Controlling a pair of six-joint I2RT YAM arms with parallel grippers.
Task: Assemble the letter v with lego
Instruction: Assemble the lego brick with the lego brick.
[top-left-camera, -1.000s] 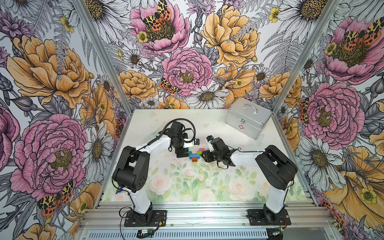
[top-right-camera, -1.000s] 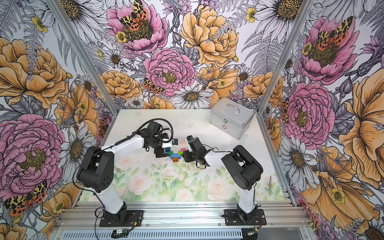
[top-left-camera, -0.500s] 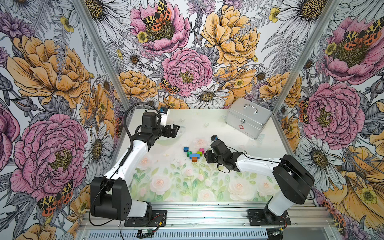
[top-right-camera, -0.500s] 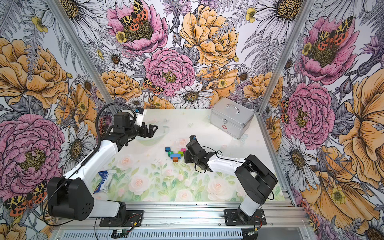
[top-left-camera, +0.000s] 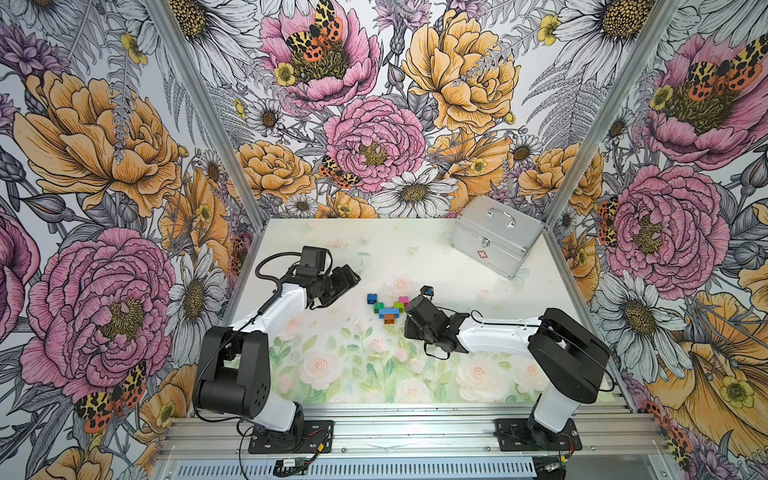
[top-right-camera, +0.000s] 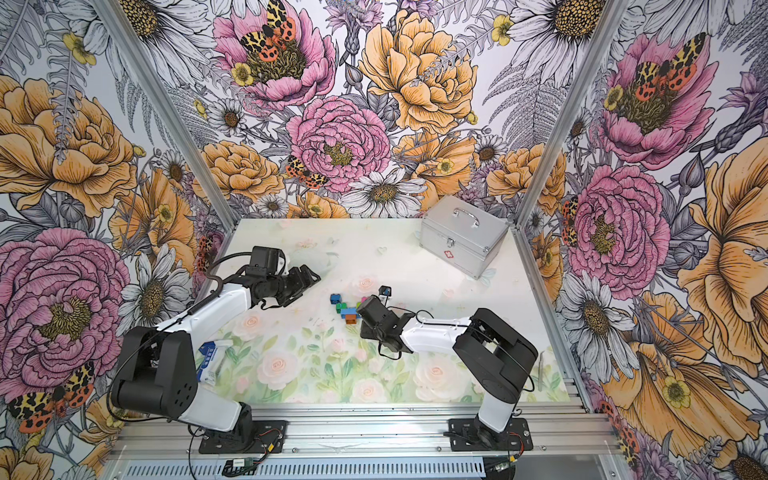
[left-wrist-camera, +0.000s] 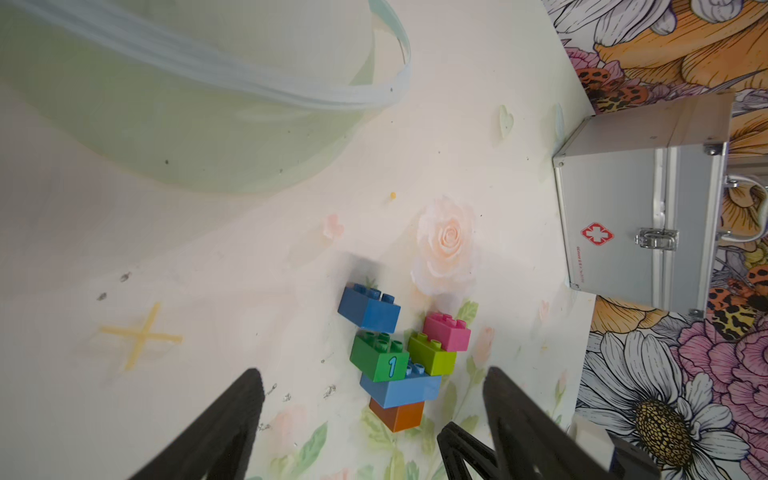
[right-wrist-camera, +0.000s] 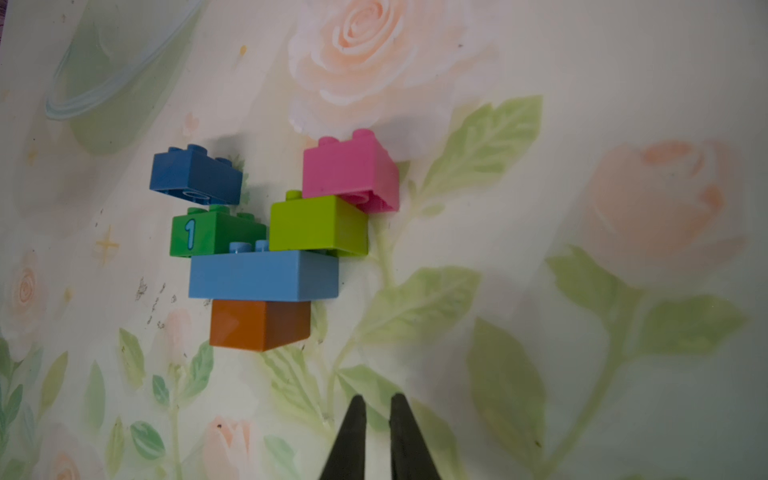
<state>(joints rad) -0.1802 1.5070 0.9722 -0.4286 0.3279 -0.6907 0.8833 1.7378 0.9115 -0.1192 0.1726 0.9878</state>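
Right wrist view: the letter v (right-wrist-camera: 266, 249) lies flat on the flower-printed table (right-wrist-camera: 582, 104), seen closest here. The right gripper (right-wrist-camera: 378, 415) has its jaws almost touching with nothing between them, near the V's point but apart from it.
Writing: a light blue "1" is on the side of the green brick (right-wrist-camera: 212, 235). A red cross (left-wrist-camera: 597, 234) is on the front of the metal case (left-wrist-camera: 636, 224). A line of red print beside the cross is too small to read.
V's build: the orange brick (right-wrist-camera: 259, 324) forms the point, with the long light blue brick (right-wrist-camera: 264, 274) across it. The green brick and the lime brick (right-wrist-camera: 318, 226) sit on that, and the pink brick (right-wrist-camera: 349, 170) is stepped outward on the lime one.
Dark blue brick (right-wrist-camera: 195, 176): it sits just beside the green brick, tilted, with a thin gap between them in both wrist views.
Left wrist view: this view clearly shows the pale green bowl (left-wrist-camera: 166, 124) and a yellow cross mark (left-wrist-camera: 139, 336) on the table. The left gripper (left-wrist-camera: 374, 374) has its black fingers wide apart and holds nothing.
Top views: the V is in the middle of the frame, a little below centre, between the two grippers. The case stands right of centre by the back wall.
Packet: a blue and white packet (top-right-camera: 212, 359) shows in a top view, lower left of the table beside the left arm. No other view shows it.
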